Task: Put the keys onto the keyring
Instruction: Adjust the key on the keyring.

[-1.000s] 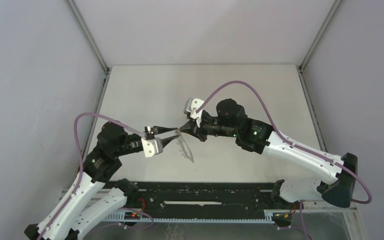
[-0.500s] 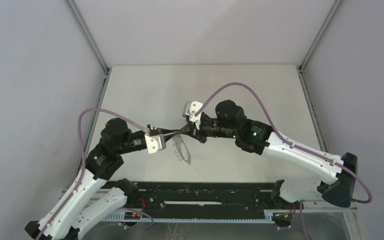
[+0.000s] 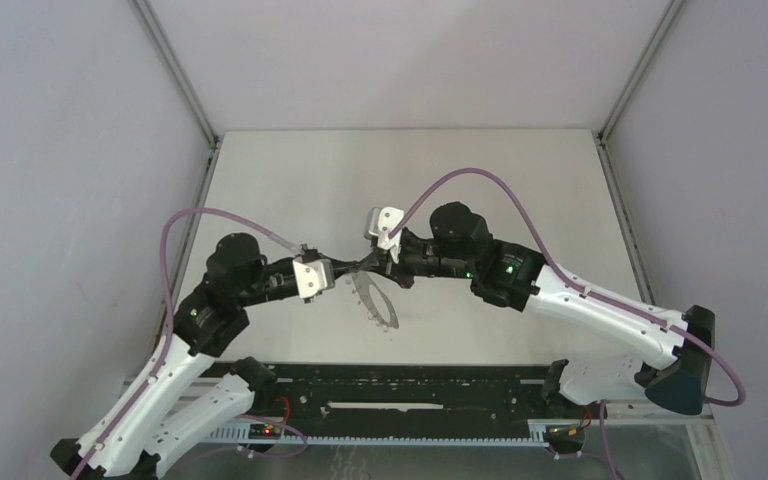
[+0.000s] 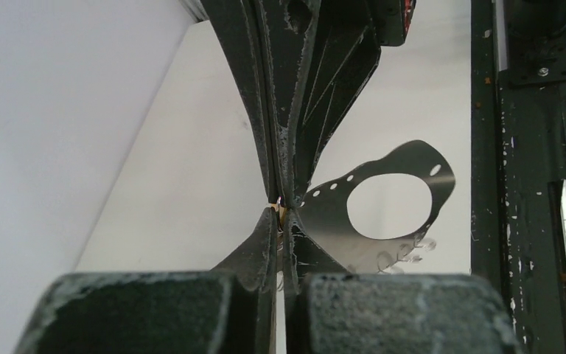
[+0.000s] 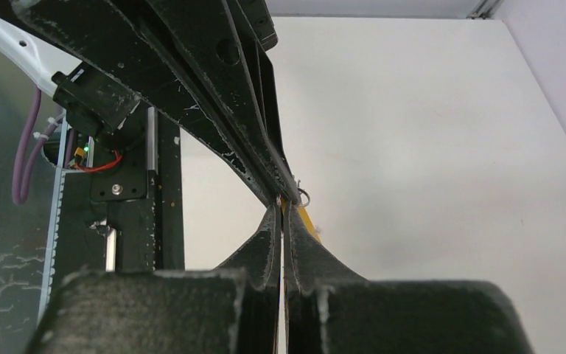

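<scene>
— Look at the left gripper (image 4: 279, 215). Open or closed?
— Squeezed tight. Same for the right gripper (image 5: 281, 210). Meeting tip to tip, over the table (image 3: 290, 180).
— Where to find the keyring (image 4: 413, 158)?
— Right by those tips, reaching out from the pinch spot toward the near edge. Can't tell which gripper holds it.
— Any keys?
— Just a bit of the yellow key (image 5: 306, 223), peeking out beside the right fingertips, close to a small metal loop (image 5: 304, 198). Can't tell what grips it.

Smooth, matt-grey metal keyring (image 4: 413, 166)
</scene>
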`<state>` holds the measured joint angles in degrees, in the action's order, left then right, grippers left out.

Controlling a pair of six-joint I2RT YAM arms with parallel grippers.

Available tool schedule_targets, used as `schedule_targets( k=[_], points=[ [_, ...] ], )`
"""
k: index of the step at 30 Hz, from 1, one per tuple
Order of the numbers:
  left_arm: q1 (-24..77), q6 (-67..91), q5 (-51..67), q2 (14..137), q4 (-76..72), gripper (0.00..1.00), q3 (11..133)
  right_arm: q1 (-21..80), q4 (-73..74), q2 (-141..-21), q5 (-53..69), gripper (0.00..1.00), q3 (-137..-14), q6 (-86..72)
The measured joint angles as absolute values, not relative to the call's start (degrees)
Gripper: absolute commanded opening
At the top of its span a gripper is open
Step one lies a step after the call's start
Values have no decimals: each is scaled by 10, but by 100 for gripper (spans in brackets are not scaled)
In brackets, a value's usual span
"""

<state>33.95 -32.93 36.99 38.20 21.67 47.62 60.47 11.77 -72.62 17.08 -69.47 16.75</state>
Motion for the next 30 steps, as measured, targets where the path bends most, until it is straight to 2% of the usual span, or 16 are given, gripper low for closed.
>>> schedule_targets(
  k=[5,6,13,15,19,25,30],
  points=[
    [338,-314,370,382,221,0,482,606,116,-725,173,0,-695,171],
    [338,-314,370,382,222,0,482,606,116,-725,173,3,-695,171],
    [333,-310,382,387,244,0,498,603,112,-721,193,46,-695,160],
    [332,-317,386,394,257,0,505,591,113,-712,214,50,-695,151],
    [329,-334,393,407,293,0,521,560,128,-685,251,51,-701,145],
    [329,-345,397,423,323,0,537,545,239,-711,297,38,-804,174],
    [329,-344,403,428,326,0,540,545,318,-757,345,36,-872,192]
  ],
)
